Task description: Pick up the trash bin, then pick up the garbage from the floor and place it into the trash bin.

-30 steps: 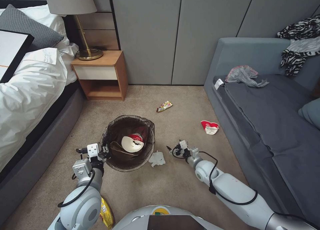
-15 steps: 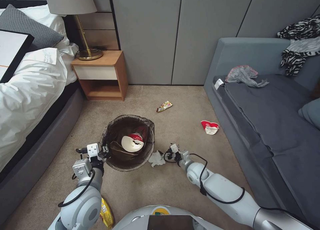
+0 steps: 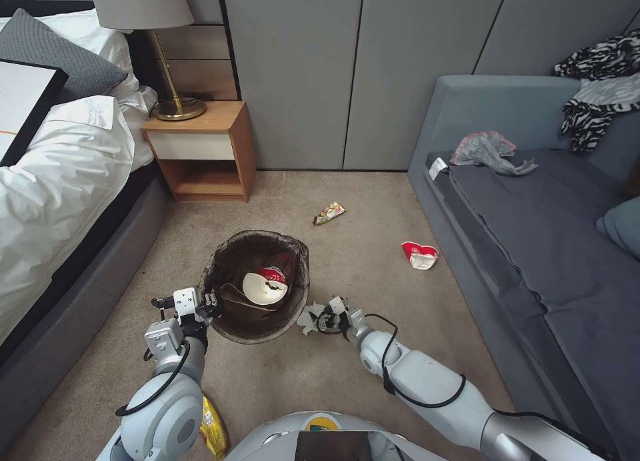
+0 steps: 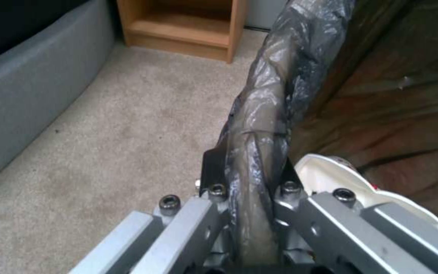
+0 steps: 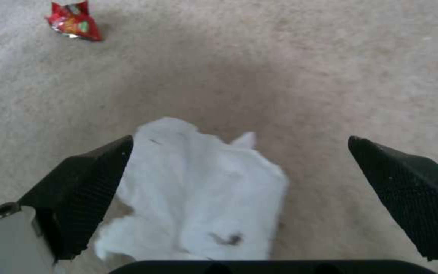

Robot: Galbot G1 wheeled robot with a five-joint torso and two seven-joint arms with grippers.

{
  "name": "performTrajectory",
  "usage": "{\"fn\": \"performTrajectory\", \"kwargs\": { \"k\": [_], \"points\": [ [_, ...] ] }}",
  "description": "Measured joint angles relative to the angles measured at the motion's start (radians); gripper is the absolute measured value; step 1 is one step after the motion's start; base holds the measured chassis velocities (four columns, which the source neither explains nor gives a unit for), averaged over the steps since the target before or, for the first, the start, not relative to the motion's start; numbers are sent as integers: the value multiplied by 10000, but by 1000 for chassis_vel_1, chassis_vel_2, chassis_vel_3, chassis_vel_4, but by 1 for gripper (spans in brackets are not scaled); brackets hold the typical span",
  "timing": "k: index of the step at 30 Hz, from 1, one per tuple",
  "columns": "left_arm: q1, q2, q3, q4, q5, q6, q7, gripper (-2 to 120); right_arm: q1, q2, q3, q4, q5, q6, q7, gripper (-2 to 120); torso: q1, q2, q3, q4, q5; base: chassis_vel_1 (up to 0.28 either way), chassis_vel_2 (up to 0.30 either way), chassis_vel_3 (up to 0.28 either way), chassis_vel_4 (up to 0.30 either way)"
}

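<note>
1. The left end effector [image 4: 249,190] pinches the bag-lined rim of the trash bin [image 3: 257,284], which holds a red-and-white cup [image 3: 267,284].
2. The right end effector [image 5: 239,171] is spread wide over the crumpled white tissue [image 5: 199,194] on the carpet [image 3: 373,207], just beside the bin.
3. A crushed cup [image 3: 419,255] and a snack wrapper [image 3: 329,213] lie farther off.

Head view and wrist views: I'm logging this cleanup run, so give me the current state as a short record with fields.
left gripper: shut on the trash bin rim, bag liner pinched between its fingers
right gripper: open, low over the carpet, fingers either side of the crumpled tissue
in bin: red-and-white paper cup
still on floor: tissue beside the bin, snack wrapper, crushed paper cup near the sofa, yellow wrapper by the robot's base
</note>
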Motion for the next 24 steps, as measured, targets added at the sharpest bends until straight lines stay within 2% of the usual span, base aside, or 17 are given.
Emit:
{"fn": "performTrajectory", "kwargs": {
  "k": [13,24],
  "points": [
    [-90,-14,-48,29,-25,-26,-9,0,104,1061,15,-1231,-424,233,-67,100,0,0,0,1,1,0,0,0,0],
    [-157,7,-64,34,-99,-28,-48,0,-78,1143,73,-1486,-605,192,92,100,0,0,0,0,1,0,0,0,0]
  ]
}}
